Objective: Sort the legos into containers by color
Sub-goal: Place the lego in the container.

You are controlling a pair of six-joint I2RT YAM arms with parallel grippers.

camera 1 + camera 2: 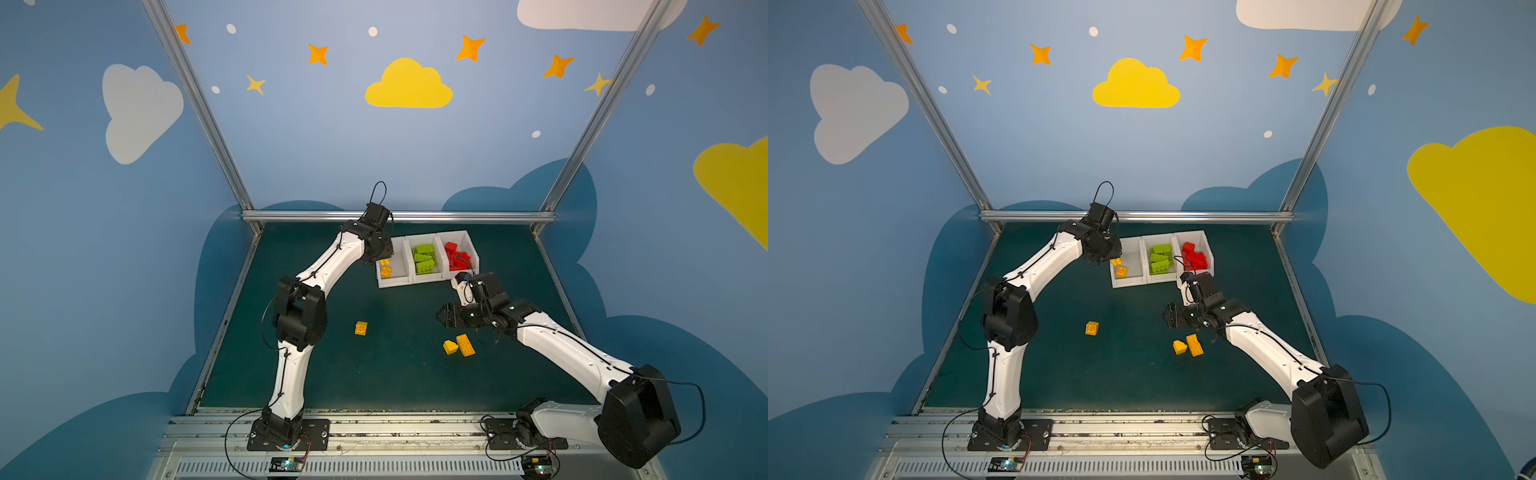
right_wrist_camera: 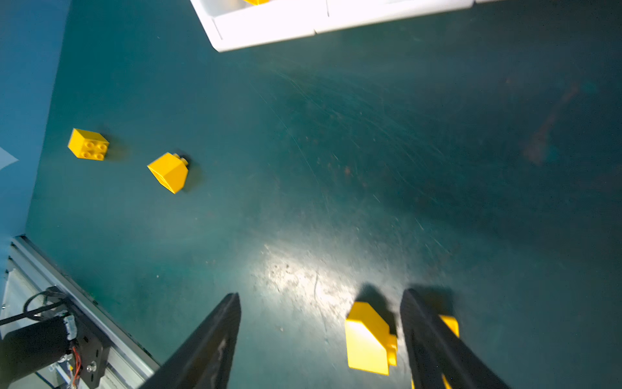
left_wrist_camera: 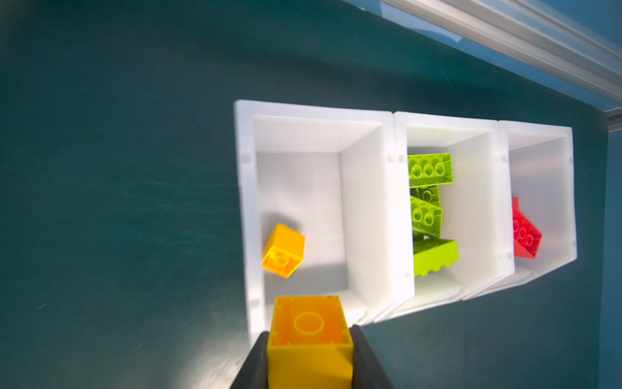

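Near white bin (image 3: pixel 245 202), left gripper (image 3: pixel 309 331) clamping square yellow brick (image 3: pixel 309 353), right gripper (image 2: pixel 322 294) spread, empty.

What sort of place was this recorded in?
Probably an enclosed robot data-collection booth: walls painted with clouds and stars, an aluminium frame around a green tabletop, and white bins holding legos.

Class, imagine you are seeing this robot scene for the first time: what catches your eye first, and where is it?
The row of three white plastic bins toward the far side of the dark green table stands out, holding yellow, green and red bricks apart. The left gripper is shut on a yellow square plastic brick at the yellow bin. The right gripper hangs open over loose yellow bricks nearer the front.
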